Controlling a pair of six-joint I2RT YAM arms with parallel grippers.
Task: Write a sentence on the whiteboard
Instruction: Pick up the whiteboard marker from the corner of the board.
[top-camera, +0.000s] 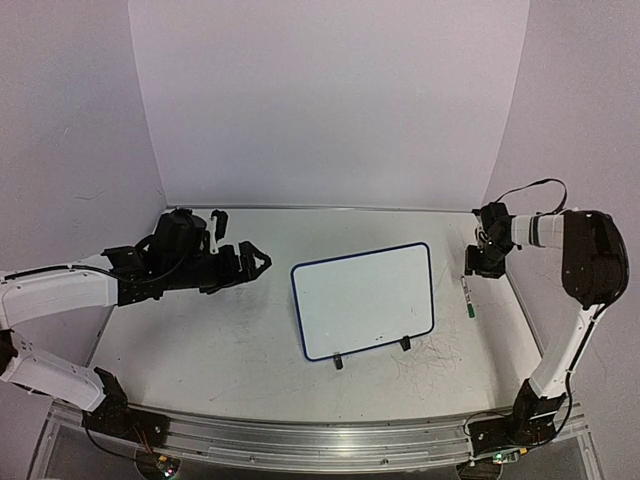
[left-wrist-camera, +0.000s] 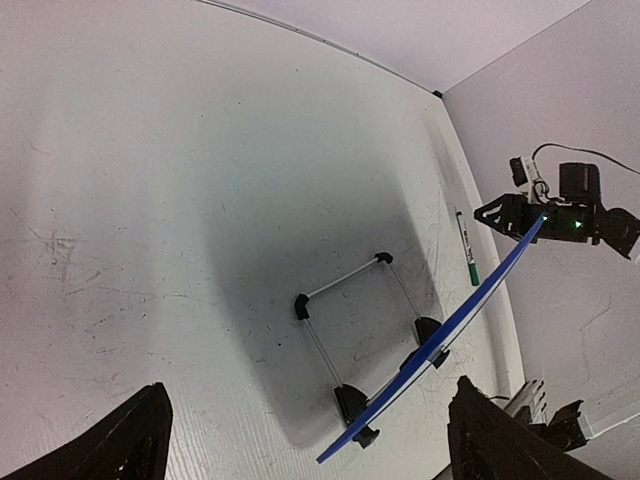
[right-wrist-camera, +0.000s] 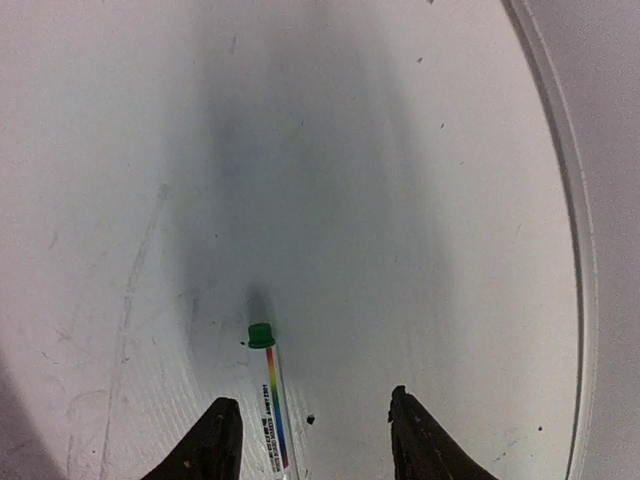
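White melamine makes up nearly everything: a scuffed table (top-camera: 200, 330) and, standing at its middle, the whiteboard (top-camera: 365, 300), a small glossy rectangle with rounded corners and a thin dark blue rim. From the left wrist view it leans back on a thin wire stand (left-wrist-camera: 350, 280) tipped with black plastic feet (left-wrist-camera: 352, 402). Its face shows plain white from above.

Right of the whiteboard, in the narrow strip between its rim and the table's raised side edge, a slim marker (top-camera: 468, 297) lies flat. It has a white barrel, a green cap (right-wrist-camera: 262, 335) and a rainbow stripe beside print too small to read. The right gripper (right-wrist-camera: 312, 398) hangs over it with its jaws apart, the barrel lying on the table between them, closer to one finger and not pinched.

Left of the whiteboard a clear band of tabletop separates it from the left gripper (top-camera: 260, 262), whose black jaws are spread wide with nothing between them.

Behind the whiteboard bare surface runs to the pale matte wall (top-camera: 330, 100). Just off its near right corner the tabletop carries faint grey scribble marks (top-camera: 425, 358), and beyond its feet a ribbed aluminium rail (top-camera: 300, 440) closes the near edge.
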